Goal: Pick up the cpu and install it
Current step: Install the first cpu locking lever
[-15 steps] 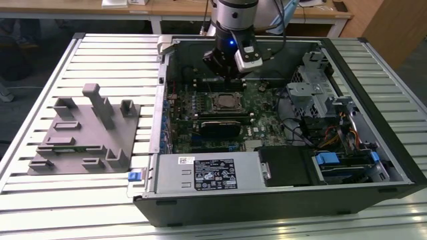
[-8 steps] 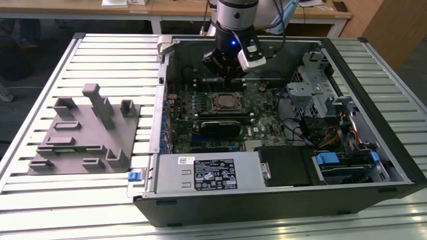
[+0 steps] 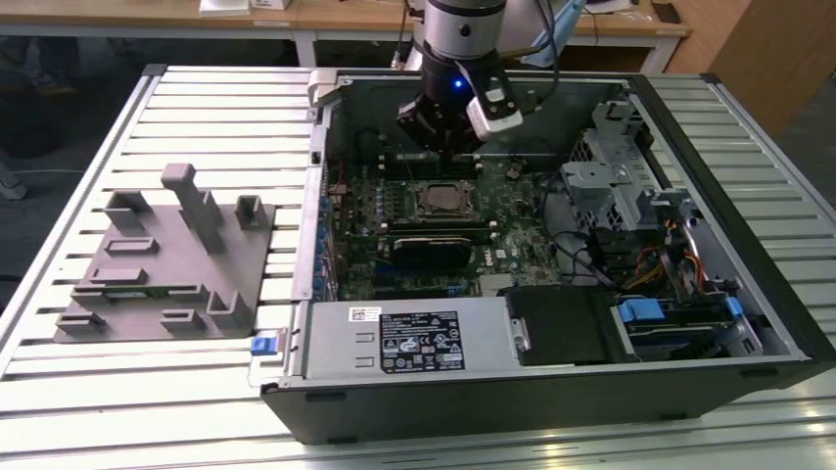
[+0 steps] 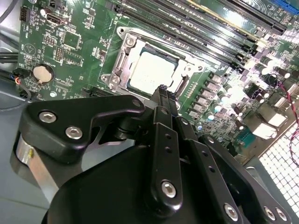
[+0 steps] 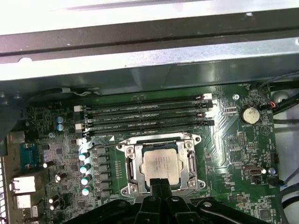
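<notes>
The cpu (image 3: 441, 201), a small square chip with a pale silver top, lies flat inside the metal-rimmed socket (image 3: 415, 206) on the green motherboard (image 3: 516, 225) of the open computer case. Both wrist views show the cpu (image 4: 152, 72) (image 5: 161, 164) seated in the socket frame (image 5: 133, 168). My gripper (image 3: 447, 152) hangs above the board, right over the socket. Its black fingertips (image 5: 159, 185) meet with nothing between them, and the tip (image 4: 161, 88) overlaps the chip's edge in the second wrist view.
A grey plastic fixture (image 3: 170, 255) with upright blocks lies on the slatted table at the exterior view's left. Memory slots (image 5: 145, 116) run beside the socket. A power supply (image 3: 405, 338), drive cage (image 3: 614, 166) and cables (image 3: 653, 264) crowd the case.
</notes>
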Controlling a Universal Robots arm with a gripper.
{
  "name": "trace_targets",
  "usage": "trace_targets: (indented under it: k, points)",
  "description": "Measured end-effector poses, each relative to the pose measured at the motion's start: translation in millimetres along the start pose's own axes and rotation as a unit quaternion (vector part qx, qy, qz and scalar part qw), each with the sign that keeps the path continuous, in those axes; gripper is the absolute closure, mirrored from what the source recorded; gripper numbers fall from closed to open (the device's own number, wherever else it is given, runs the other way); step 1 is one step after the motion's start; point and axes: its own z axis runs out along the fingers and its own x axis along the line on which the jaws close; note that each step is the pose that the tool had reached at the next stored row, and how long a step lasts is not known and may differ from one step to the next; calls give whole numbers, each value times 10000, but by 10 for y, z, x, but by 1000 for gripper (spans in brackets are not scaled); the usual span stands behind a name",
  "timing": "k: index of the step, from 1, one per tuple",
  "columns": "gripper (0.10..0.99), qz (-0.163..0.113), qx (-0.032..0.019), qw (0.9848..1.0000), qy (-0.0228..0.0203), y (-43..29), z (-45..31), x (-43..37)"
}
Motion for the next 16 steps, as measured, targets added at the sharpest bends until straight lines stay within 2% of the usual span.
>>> trace_targets:
  k: [5, 10, 12, 16]
  points:
    - [980, -360, -2, 9994, 9, 0, 0, 0]
    - [980, -763, -4, 9971, 19, 0, 1, 0]
    - [980, -776, -6, 9970, 13, -1, 2, 11]
    - [980, -714, -5, 9975, -1, -8, 6, 86]
